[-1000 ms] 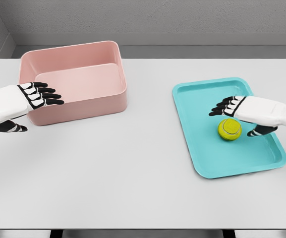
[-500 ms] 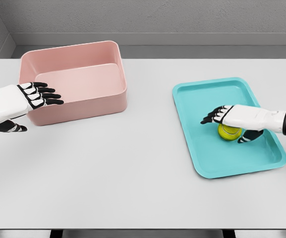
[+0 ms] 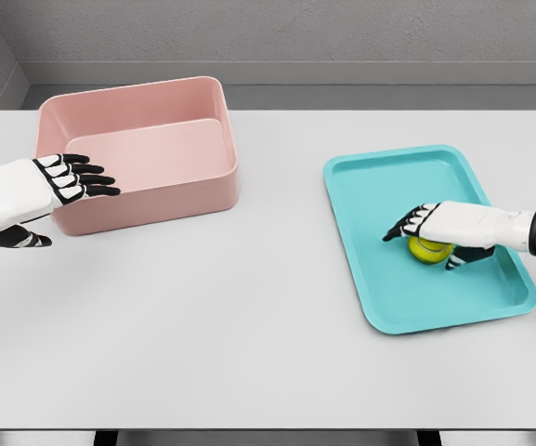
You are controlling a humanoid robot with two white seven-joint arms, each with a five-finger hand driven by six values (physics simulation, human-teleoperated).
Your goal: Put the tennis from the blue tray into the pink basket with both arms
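Two hands in view. We read our right hand (image 3: 437,228) as cupped over the yellow-green tennis ball (image 3: 429,249) in the shallow turquoise plastic tray (image 3: 388,181), fingers not clearly closed. Left hand (image 3: 58,183) waits open beside the pink rectangular basket (image 3: 156,200), far left, probably for a handover.

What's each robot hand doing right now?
Left robot hand: open, empty, beside the pink basket.
Right robot hand: over the tennis ball on the blue tray; grasp cannot be told.

Under your right hand's fingers (image 3: 407,224), the blue tray (image 3: 388,186) looks smooth, glossy plastic; the pink basket (image 3: 202,111) matt plastic; the table (image 3: 249,307) matt, smooth.
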